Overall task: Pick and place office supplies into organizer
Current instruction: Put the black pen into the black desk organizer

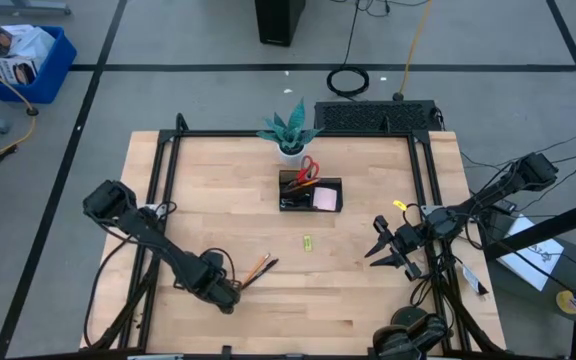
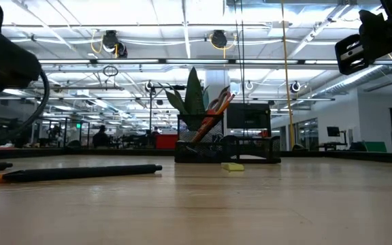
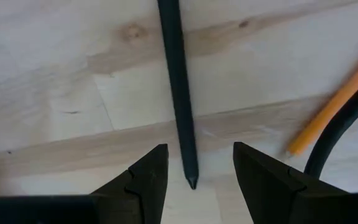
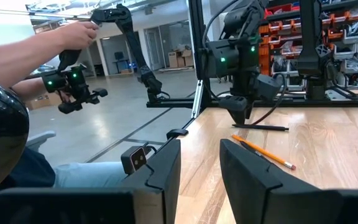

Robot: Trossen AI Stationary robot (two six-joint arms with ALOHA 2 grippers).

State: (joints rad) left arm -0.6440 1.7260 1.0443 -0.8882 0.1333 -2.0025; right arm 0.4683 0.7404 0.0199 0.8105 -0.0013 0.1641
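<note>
A thin black pen [image 3: 179, 93] lies flat on the wooden table, and an orange pencil [image 3: 334, 112] lies beside it. My left gripper [image 3: 194, 168] points down over the pen's tip, open, one finger on either side without touching it. In the high view the pen [image 1: 266, 266] and pencil [image 1: 254, 268] lie near the front left, by my left gripper [image 1: 234, 292]. The black organizer [image 1: 286, 204] stands at the far middle with red-handled scissors [image 1: 308, 168] and a pink pad [image 1: 325, 198] in it. My right gripper [image 1: 383, 250] waits open at the right, level above the table.
A small yellow-green clip [image 1: 307, 242] lies on the table in front of the organizer. A white pot with a teal plant [image 1: 290, 135] stands behind the organizer. A black metal frame [image 1: 168, 160] rims the table. A person [image 4: 17, 56] sits beyond the table's front edge.
</note>
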